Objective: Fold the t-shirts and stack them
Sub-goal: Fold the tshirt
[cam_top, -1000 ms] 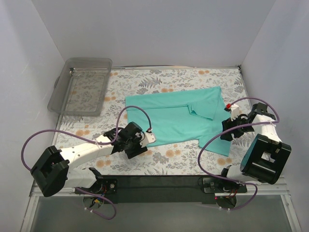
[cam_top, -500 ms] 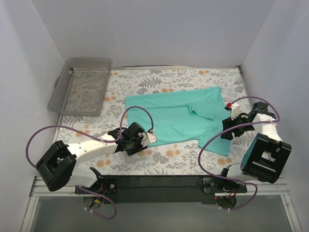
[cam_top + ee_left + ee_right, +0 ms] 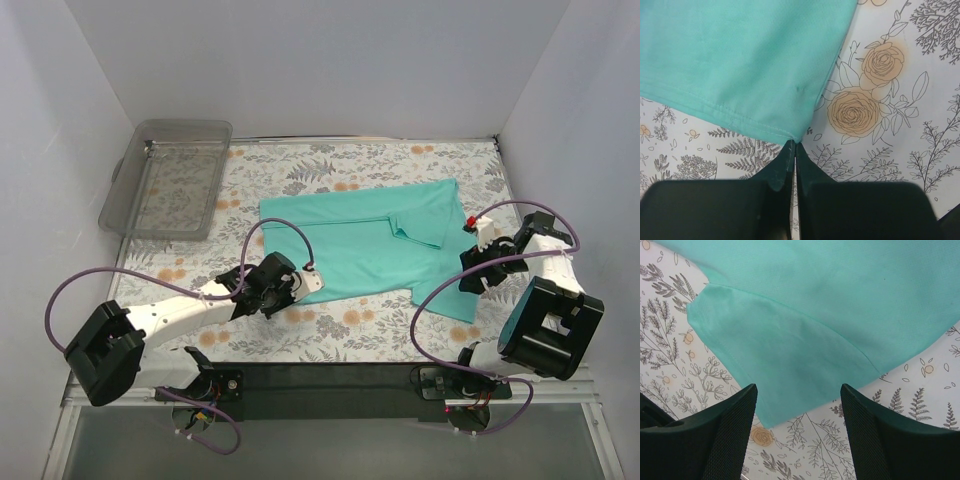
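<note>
One teal t-shirt [image 3: 365, 245] lies spread flat on the flowered tablecloth, partly folded, with a sleeve [image 3: 450, 295] pointing toward the near right. My left gripper [image 3: 314, 284] sits at the shirt's near left hem corner. In the left wrist view the gripper [image 3: 794, 146] is shut, its tips pinching that corner of the t-shirt [image 3: 745, 65]. My right gripper [image 3: 474, 268] hovers at the shirt's right edge. In the right wrist view it [image 3: 799, 390] is open, with the sleeve [image 3: 780, 360] lying below and between the fingers, untouched.
A clear plastic tray [image 3: 168, 180] stands at the back left of the table. White walls close in the left, back and right sides. The flowered tablecloth [image 3: 350, 330] shows between the shirt and the dark near edge.
My left gripper has closed its fingers at the shirt's near left corner, and its arm shifted slightly. The right arm and the shirt have stayed where they were.
</note>
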You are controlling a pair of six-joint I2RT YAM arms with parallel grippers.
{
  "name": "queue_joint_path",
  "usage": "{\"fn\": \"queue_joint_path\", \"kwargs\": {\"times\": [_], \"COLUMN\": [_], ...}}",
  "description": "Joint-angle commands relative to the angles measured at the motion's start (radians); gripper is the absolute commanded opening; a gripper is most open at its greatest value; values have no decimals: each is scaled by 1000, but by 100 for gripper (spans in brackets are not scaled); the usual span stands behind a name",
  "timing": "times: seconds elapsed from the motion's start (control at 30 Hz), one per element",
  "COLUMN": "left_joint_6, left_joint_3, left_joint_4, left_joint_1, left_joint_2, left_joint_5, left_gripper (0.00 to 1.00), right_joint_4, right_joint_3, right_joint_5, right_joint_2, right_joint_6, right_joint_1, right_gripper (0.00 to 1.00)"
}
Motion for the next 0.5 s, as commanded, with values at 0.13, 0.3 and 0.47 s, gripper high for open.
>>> {"fn": "queue_joint_path", "kwargs": {"times": [0.13, 0.3, 0.47], "left_joint_6": [-27, -41, -44], "left_joint_3": [-26, -26, -35], "left_joint_4": [45, 51, 52], "left_joint_1": [-7, -7, -7], "left_joint_2": [-87, -73, -88], "left_joint_5": [-16, -13, -11], "left_gripper": [0, 0, 0], "right_joint_4": [-147, -224, -206], "right_joint_3": [59, 17, -17], "right_joint_5": [55, 130, 244], "right_joint_2": [-15, -15, -19], "right_joint_6": [-192, -329, -297], "right_joint_1": [-7, -2, -2], "right_gripper": [64, 63, 59]}}
